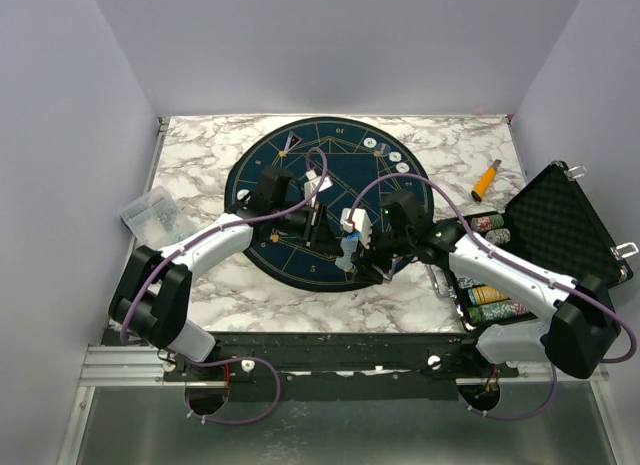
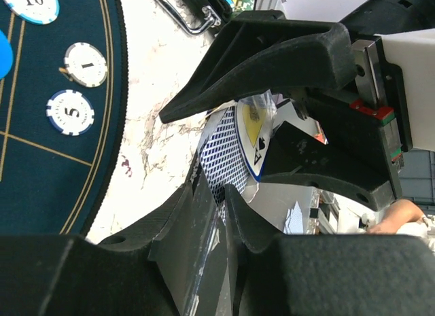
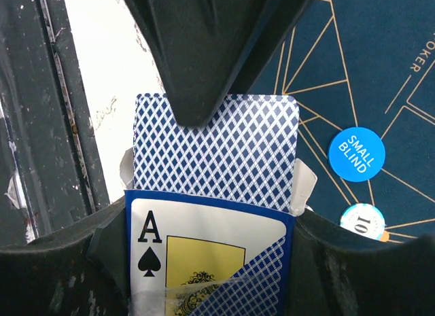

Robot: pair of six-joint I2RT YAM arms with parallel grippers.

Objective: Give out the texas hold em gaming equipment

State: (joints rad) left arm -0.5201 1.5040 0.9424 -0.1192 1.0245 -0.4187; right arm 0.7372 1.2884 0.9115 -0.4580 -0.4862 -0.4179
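My right gripper is shut on an open card box with an ace of spades printed on it, held above the near part of the round dark mat. Playing cards with blue diamond backs stick out of the box top. My left gripper is shut on the upper edge of those cards. Its fingers reach down from the top of the right wrist view. Several whitish poker chips and a blue small-blind button lie on the mat.
A black foam-lined case stands open at the right edge with chip rows inside. An orange-handled tool lies on the marble behind it. A clear plastic bag sits at the left edge.
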